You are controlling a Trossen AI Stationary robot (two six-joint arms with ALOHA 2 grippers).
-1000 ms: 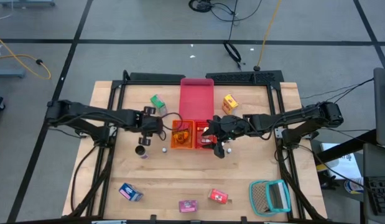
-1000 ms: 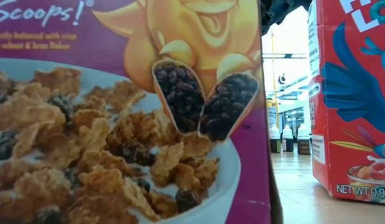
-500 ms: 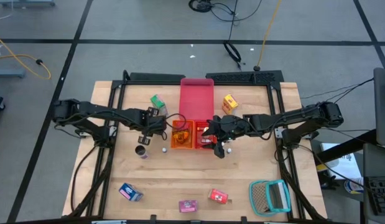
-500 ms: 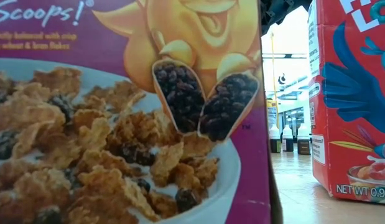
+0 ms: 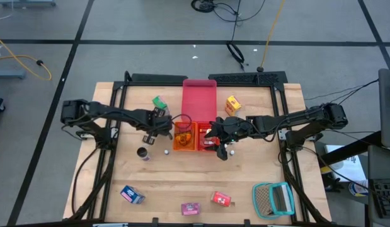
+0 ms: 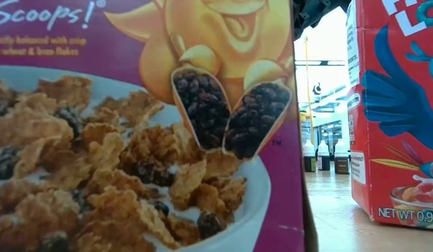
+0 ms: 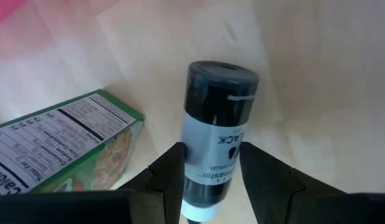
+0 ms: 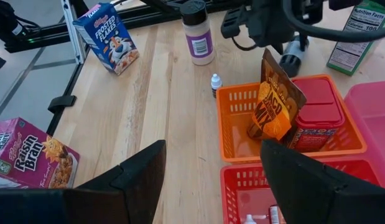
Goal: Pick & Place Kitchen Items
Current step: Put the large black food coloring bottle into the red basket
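Note:
My left gripper is shut on a small black bottle with a white cap and a grey label. It hovers beside the orange tray, near the green box. In the right wrist view the bottle hangs by the tray's far wall. The orange tray holds a brown packet and a red jar. My right gripper is open above the red tray. A dark-lidded can and a tiny dropper bottle stand on the table. My left gripper pinches the bottle between its two fingers, on the labelled body near the white-tipped end. The black base end sticks out past the fingertips. In the right wrist view the bottle looks lifted clear of the table.
A pink tray lies behind the two small trays, with a yellow box to its right. Along the near edge are a blue box, a pink box, a red box and a teal basket. Two cereal boxes block the low view.
My left arm has lowered its gripper beside the orange tray. The right arm has kept still.

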